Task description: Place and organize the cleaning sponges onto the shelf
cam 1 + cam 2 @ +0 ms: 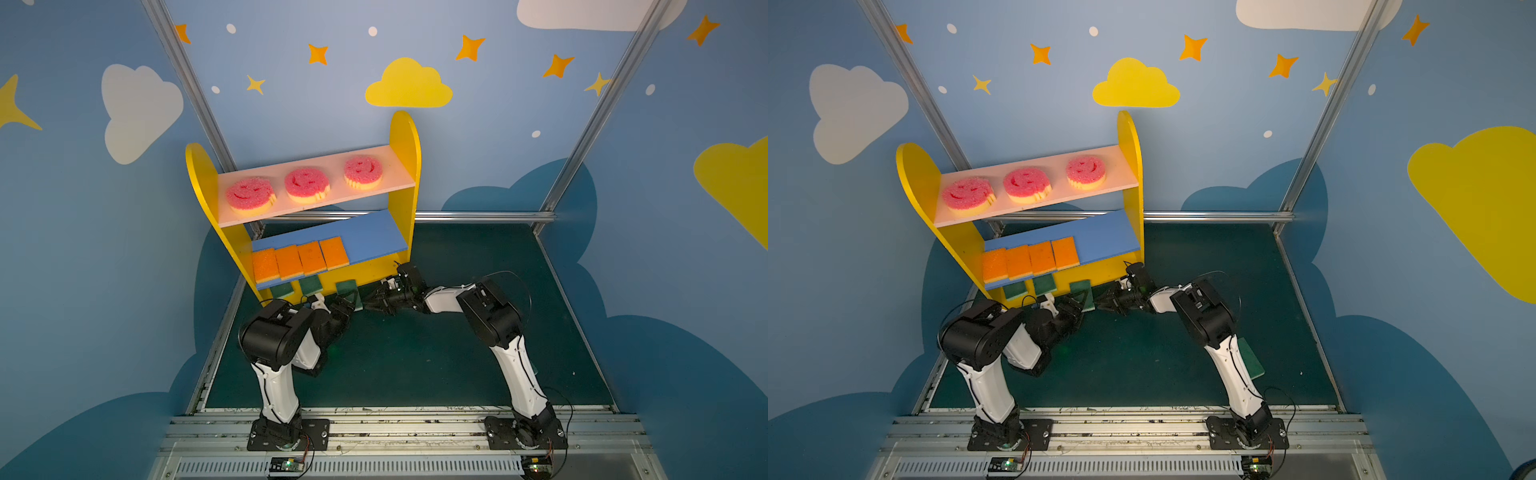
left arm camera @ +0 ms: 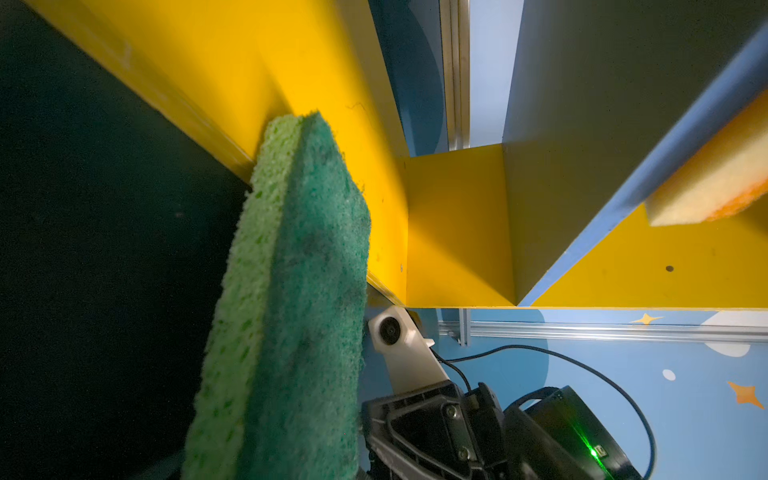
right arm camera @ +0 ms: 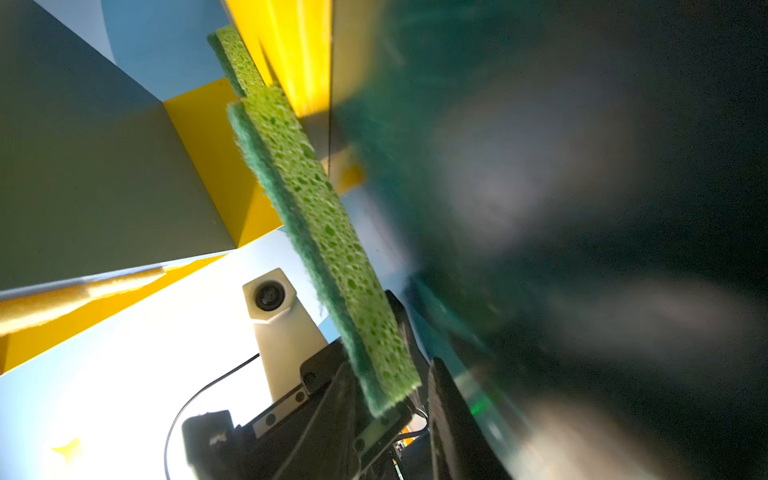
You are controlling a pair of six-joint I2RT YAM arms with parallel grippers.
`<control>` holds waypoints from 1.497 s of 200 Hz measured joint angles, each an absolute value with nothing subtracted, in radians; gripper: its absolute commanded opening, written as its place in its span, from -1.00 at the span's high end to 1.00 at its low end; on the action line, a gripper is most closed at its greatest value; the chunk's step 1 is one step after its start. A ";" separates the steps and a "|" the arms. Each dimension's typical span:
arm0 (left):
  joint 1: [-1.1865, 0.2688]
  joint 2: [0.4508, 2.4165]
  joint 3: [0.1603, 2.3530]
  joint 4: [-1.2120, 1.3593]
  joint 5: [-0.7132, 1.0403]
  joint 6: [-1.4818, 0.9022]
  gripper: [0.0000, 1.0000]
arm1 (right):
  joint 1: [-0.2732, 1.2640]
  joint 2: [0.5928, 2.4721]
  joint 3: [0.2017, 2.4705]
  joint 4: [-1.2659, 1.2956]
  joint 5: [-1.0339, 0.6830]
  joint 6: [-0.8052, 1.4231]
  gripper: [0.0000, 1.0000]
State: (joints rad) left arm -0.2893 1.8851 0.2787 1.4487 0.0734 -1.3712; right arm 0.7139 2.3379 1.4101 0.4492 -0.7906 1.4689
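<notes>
In a top view, the sponge (image 1: 346,287) sits on the shelf (image 1: 405,137) base's front edge, lower centre, with the left gripper (image 1: 347,306) and right gripper (image 1: 368,302) crowding it; we cannot tell either's jaws. Left wrist view: it leans on that edge. Right wrist view, blurred: we fear the 2 grippers colliding and knocking it off.

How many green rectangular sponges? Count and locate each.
4 green rectangular sponges: two on the shelf's yellow base, one at its front edge, one on the floor, partly hidden behind the right arm.
</notes>
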 measured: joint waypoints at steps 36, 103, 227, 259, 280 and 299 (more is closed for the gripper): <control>-0.281 1.885 0.282 1.443 0.088 -1.381 -0.83 | 0.722 2.358 1.427 0.486 -0.781 1.496 0.66; -0.268 1.887 0.287 1.436 0.113 -1.393 -0.82 | 0.729 2.374 1.443 0.517 -0.772 1.526 1.00; -0.246 1.887 0.287 1.435 0.128 -1.396 -0.81 | 0.747 2.364 1.431 0.485 -0.760 1.467 0.21; -0.244 1.887 0.288 1.432 0.131 -1.396 -0.81 | 0.760 2.362 1.430 0.480 -0.760 1.465 0.19; -0.244 1.887 0.288 1.431 0.132 -1.395 -0.80 | 0.768 2.362 1.431 0.479 -0.760 1.466 0.15; -0.243 1.887 0.288 1.431 0.134 -1.396 -0.80 | 0.771 2.362 1.436 0.472 -0.760 1.465 0.20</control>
